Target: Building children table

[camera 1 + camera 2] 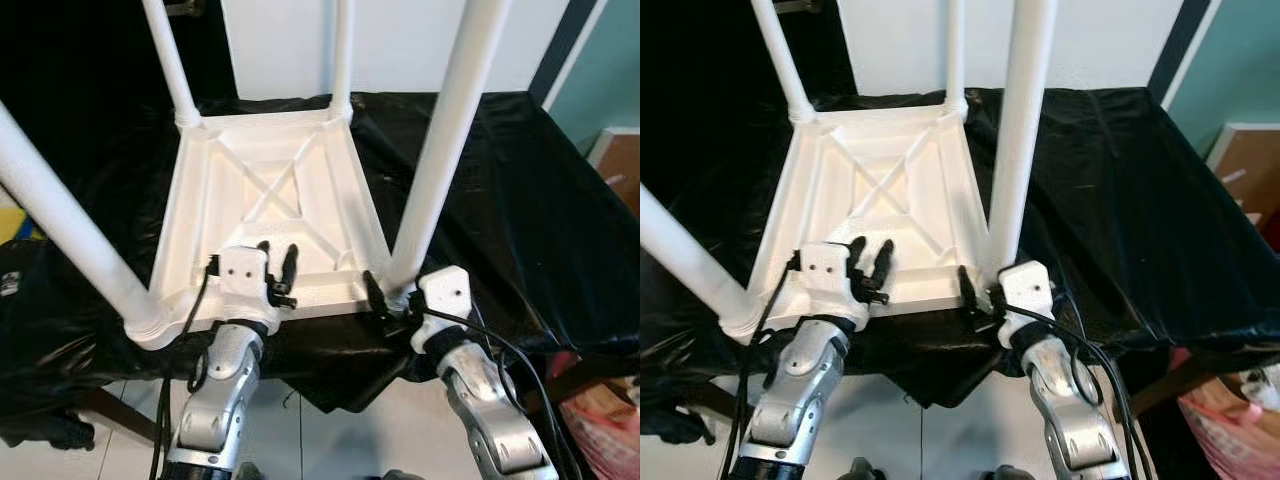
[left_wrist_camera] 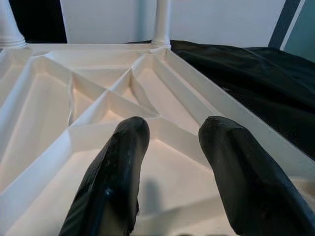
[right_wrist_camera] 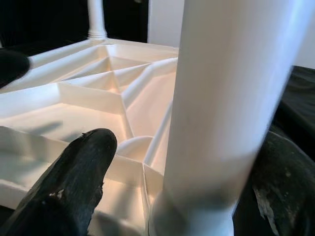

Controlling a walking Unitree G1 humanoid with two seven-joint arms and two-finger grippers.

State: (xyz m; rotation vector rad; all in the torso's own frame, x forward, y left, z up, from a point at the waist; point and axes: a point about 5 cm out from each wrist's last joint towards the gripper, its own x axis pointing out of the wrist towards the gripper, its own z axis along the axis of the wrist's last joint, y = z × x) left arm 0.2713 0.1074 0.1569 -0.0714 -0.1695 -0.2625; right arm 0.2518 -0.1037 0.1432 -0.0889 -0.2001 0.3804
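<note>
Inverted white children table [image 1: 270, 190] on black-draped table [image 1: 520, 180], legs up. Rigid, light plastic, likely slippery; best held low on near right leg [image 1: 440, 150]. Right end effector [image 1: 392, 298], 5 o'clock, straddling leg base, not clamped; left end effector [image 1: 278, 268], 7 o'clock, released.

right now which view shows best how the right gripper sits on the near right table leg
The right wrist view: the near right table leg stands between the right gripper's two black fingers, close up. Both eye views show that gripper small at the leg's base; the left wrist view looks across the tabletop underside.
</note>
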